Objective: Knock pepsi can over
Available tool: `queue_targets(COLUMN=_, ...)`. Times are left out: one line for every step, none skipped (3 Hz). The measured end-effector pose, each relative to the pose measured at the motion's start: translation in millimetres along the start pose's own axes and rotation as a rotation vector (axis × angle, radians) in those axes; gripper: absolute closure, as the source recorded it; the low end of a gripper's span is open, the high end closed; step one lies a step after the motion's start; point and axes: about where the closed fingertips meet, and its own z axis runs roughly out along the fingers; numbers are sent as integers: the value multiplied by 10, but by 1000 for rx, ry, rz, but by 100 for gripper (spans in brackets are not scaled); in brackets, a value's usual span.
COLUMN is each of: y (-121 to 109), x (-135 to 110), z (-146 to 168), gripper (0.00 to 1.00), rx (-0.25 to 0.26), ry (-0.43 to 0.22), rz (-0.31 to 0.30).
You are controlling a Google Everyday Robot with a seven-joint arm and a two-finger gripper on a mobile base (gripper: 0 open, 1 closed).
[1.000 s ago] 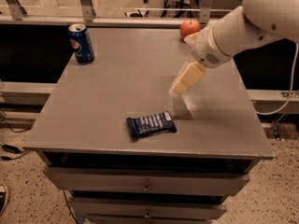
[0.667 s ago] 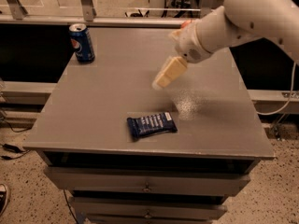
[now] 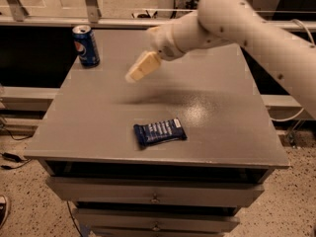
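Note:
The pepsi can (image 3: 86, 45) stands upright at the far left corner of the grey table (image 3: 98, 127). It is blue with a round red-white-blue logo and a silver top rim. My gripper (image 3: 139, 69) hangs above the table's middle-back area, to the right of the can and apart from it, with its cream-coloured tip pointing down-left. The white arm reaches in from the upper right.
A flat dark-blue snack wrapper (image 3: 160, 132) lies on the table near the front edge. A metal railing (image 3: 91, 4) runs behind the table. Drawers (image 3: 155, 197) sit under the tabletop. The table's left edge drops to the floor beside the can.
The gripper has moved left and toward the back of the table, closer to the can. The can and the wrapper have not moved.

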Motion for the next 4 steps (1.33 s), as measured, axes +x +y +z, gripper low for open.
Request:
queue_targets(y=53, x=-180, z=446, gripper=0, rx=-12, ry=-51, rz=23)
queue_targets(y=41, x=-331, z=971, gripper=0, rx=5, ry=-129, rz=80)
queue_targets(y=-129, x=-424, z=1182, gripper=0, rx=35, ry=-191, rz=133)
queue_targets(y=-306, x=-493, z=1327, gripper=0, rx=57, ry=-243, rz=185)
